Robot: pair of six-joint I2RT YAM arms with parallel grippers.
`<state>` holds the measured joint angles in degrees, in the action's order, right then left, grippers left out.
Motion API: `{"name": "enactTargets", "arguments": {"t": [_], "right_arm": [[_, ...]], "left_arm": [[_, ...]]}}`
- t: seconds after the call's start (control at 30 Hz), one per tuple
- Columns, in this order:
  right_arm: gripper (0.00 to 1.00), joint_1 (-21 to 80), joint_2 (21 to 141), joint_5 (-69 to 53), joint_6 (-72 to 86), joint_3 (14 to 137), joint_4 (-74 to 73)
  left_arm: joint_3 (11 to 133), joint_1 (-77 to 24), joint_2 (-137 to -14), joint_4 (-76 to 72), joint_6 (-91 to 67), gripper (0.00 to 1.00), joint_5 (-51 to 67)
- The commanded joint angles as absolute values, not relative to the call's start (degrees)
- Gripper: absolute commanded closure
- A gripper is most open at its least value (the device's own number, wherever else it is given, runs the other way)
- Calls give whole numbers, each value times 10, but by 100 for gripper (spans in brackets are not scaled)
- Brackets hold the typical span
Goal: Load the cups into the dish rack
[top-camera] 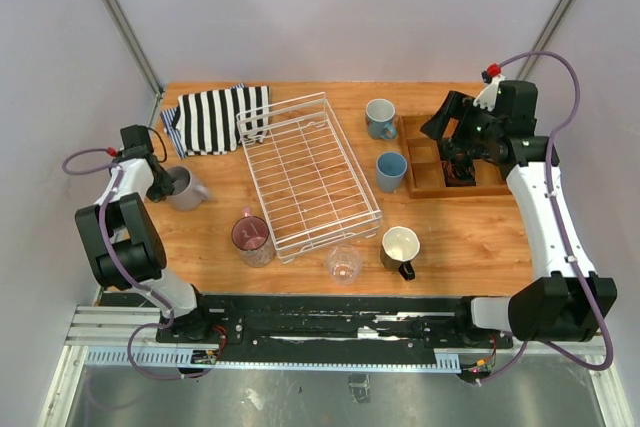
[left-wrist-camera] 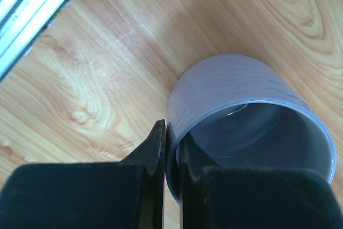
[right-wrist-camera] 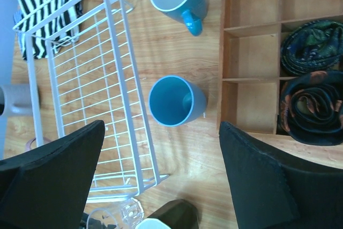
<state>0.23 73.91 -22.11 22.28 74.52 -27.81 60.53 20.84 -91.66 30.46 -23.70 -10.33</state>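
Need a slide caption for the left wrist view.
Left gripper clamps the wall of the grey-lilac cup, upright on the wooden table.

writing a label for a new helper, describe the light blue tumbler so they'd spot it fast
Find the white wire dish rack and the wooden tray to its right. The light blue tumbler stands in the gap between them, and unlike the blue-grey mug beyond it, has no handle.
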Motion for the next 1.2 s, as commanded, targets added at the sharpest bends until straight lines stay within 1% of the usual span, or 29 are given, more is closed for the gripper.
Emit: {"name": "enactTargets", "arguments": {"t": [0.0,0.2,0.37,0.47,0.6,0.7,0.77,0.93,1.07,1.17], "right_arm": [[12,1,749,-280,234,782,-322],[14,17,741,-353,271,806,-339],[15,49,745,-414,305,833,-342],[15,79,745,-472,355,823,-293],[16,127,747,-541,484,776,-156],[19,169,753,-557,598,752,-69],[19,201,761,-561,661,740,-19],[22,268,781,-531,788,707,134],[27,306,811,-485,871,675,285],[29,326,843,-468,919,670,376]], "left_arm": [[602,210,-866,257,-252,99,-10],[603,209,-788,173,-295,99,135],[618,209,-752,129,-346,100,251],[613,208,-726,85,-389,99,324],[596,174,-701,-9,-455,100,383],[570,132,-671,-141,-502,100,386],[566,102,-658,-186,-511,100,374],[593,19,-658,-204,-503,99,330],[575,-37,-650,-261,-533,100,276],[557,-77,-640,-294,-536,100,232]]}}
